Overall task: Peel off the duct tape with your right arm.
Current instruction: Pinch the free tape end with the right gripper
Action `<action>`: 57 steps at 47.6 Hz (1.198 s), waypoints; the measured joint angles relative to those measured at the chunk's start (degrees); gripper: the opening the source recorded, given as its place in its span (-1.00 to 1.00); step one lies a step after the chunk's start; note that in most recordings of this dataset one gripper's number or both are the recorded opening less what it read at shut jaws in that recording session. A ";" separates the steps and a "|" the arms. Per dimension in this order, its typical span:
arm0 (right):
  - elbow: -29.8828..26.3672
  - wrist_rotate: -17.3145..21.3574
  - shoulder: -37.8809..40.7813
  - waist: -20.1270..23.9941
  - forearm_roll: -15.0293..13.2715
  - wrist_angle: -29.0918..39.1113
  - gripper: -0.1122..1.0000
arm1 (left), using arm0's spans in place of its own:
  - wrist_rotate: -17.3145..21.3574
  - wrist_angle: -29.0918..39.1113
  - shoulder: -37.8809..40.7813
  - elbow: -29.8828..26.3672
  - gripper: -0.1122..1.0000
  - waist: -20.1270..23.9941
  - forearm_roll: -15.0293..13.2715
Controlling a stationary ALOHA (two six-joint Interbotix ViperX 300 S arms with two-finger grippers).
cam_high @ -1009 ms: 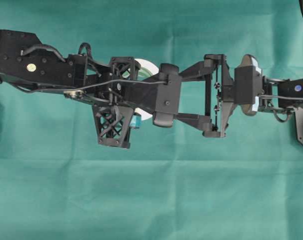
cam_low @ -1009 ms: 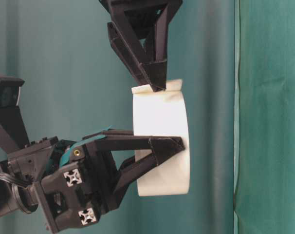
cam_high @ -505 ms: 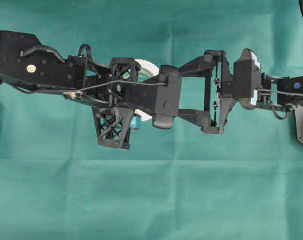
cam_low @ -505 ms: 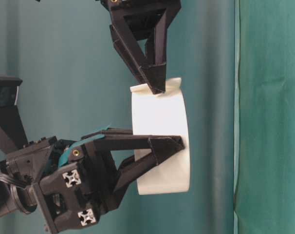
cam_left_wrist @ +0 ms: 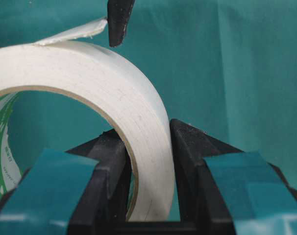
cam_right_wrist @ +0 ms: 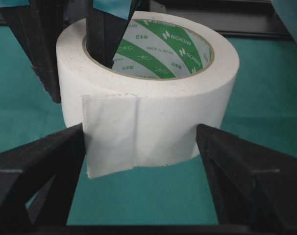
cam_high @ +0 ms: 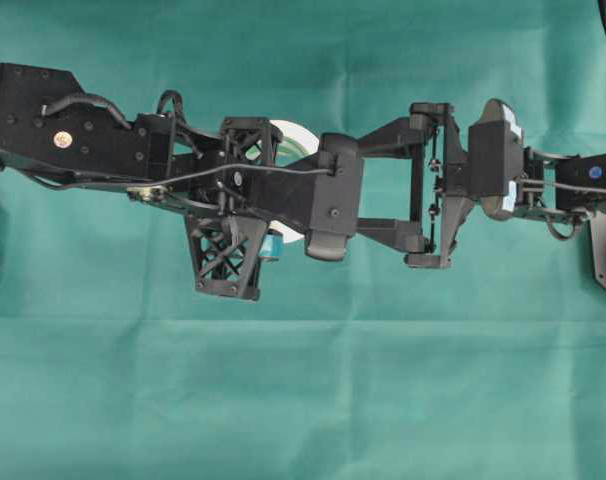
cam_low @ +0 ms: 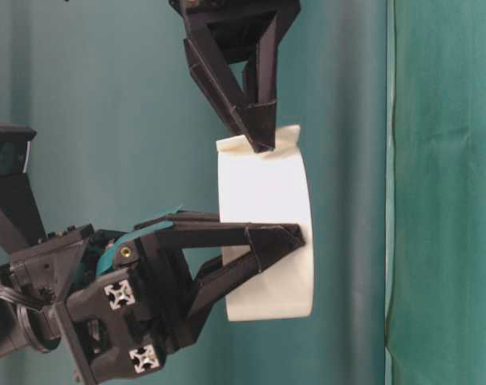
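Duct tape (cam_right_wrist: 148, 93): white roll, green-printed core, loose strip end lifted.

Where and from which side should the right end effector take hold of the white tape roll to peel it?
Judging by its pose, grip the loose folded flap on the white tape roll, closing across its two side edges from the right; it stands slightly off the wound layers.

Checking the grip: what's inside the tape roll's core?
Green print and one left finger inside the tape roll; its other finger is outside. The core's near inner side is hidden.
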 measured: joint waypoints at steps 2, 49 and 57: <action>0.18 0.09 -0.09 0.00 0.00 0.00 -0.06 | -0.09 0.00 0.09 0.00 -0.44 0.00 0.00; 1.14 -0.26 -0.88 0.00 0.35 -0.70 -0.46 | -0.18 0.00 0.09 0.00 -0.44 -0.09 0.26; 1.32 -0.18 -0.88 0.09 0.62 -0.70 -0.76 | -0.18 0.00 0.09 0.00 -0.44 -0.09 0.26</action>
